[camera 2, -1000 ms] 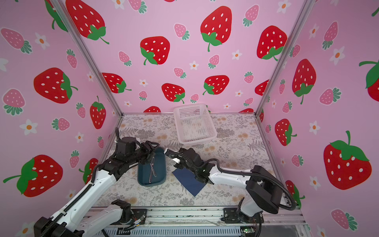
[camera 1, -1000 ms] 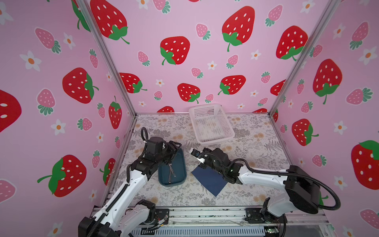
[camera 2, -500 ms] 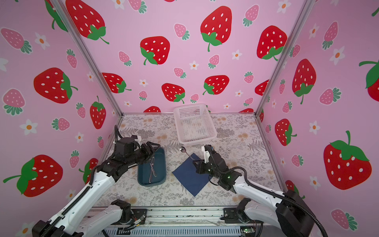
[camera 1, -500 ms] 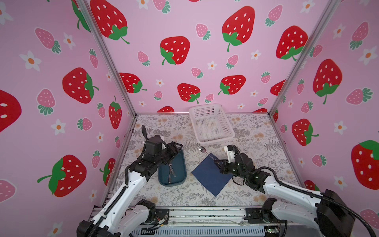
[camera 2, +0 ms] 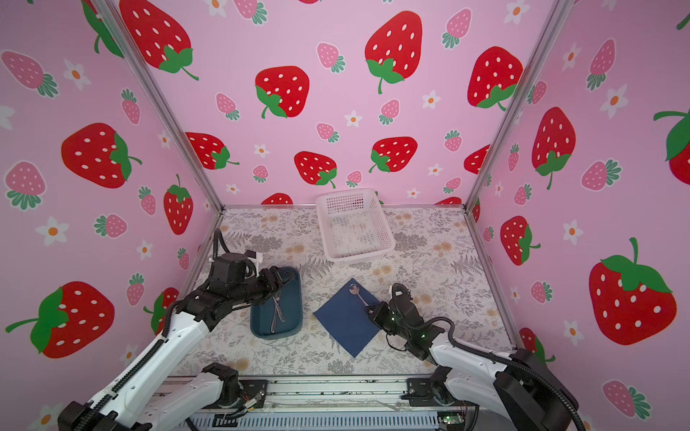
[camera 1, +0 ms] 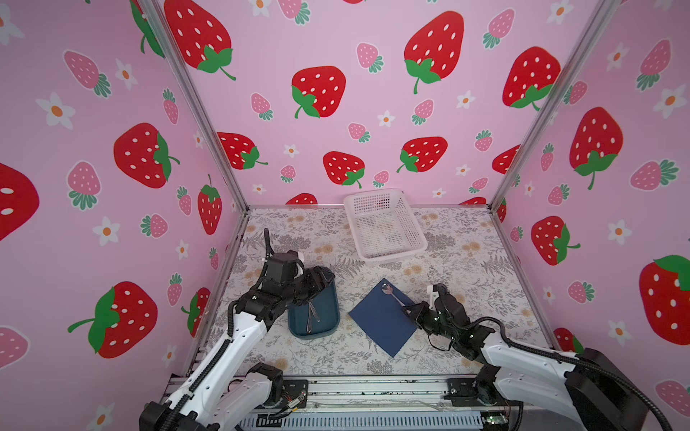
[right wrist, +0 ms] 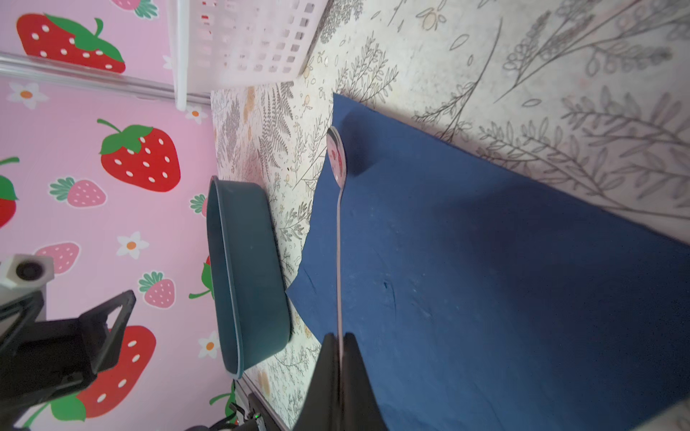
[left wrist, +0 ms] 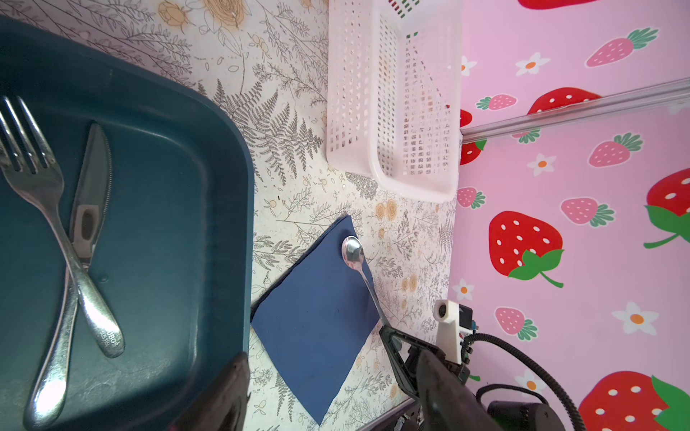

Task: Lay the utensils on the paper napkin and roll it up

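The dark navy paper napkin [camera 1: 381, 328] [camera 2: 345, 328] lies flat as a diamond at the table's middle. My right gripper [camera 1: 407, 309] [camera 2: 371, 309] [right wrist: 340, 347] is shut on the handle of the silver spoon [camera 1: 392, 293] [camera 2: 358, 293] [right wrist: 338, 224]. The spoon runs along the napkin's far right edge, its bowl at the far corner; I cannot tell whether it touches. The fork [left wrist: 48, 201] and knife [left wrist: 89, 201] lie crossed in the teal tray [camera 1: 328, 317] [camera 2: 293, 298]. My left gripper [camera 1: 321, 278] [camera 2: 285, 278] [left wrist: 332, 373] hovers open above the tray's far end, holding nothing.
A white perforated basket [camera 1: 384, 224] [camera 2: 353, 224] stands at the back middle, just beyond the napkin. The tray sits left of the napkin with a narrow strip of floral tabletop [camera 1: 347, 294] between them. Pink strawberry walls close in three sides.
My right gripper has carried the spoon from beside the tray to the right and down over the napkin's far right edge. The left arm has hardly moved.
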Motion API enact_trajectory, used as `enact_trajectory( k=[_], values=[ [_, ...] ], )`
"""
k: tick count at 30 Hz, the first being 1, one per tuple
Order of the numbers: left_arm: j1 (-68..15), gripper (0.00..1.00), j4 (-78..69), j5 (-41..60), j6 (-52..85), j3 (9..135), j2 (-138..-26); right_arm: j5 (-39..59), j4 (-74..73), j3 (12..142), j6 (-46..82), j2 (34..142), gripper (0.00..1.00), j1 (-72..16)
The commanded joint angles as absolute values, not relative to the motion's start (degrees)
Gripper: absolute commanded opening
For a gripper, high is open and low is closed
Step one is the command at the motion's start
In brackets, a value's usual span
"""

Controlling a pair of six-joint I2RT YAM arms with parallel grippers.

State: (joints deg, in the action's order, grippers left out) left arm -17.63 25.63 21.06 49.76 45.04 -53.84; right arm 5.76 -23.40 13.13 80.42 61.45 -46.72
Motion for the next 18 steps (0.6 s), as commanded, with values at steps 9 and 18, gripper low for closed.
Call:
enact_trajectory(
  k=[9,18],
  values=[
    [-17.00,0.73,27.35,20.76,43.61,44.27,-49.22,1.64,-23.30,13.82,87.54,65.80,0.09,-48.96],
    [-15.79,0.73,29.96,26.62,43.11,47.49,-56.98,4.65,-13.62,14.68,84.18,59.57,0.38,-51.86]
  ],
)
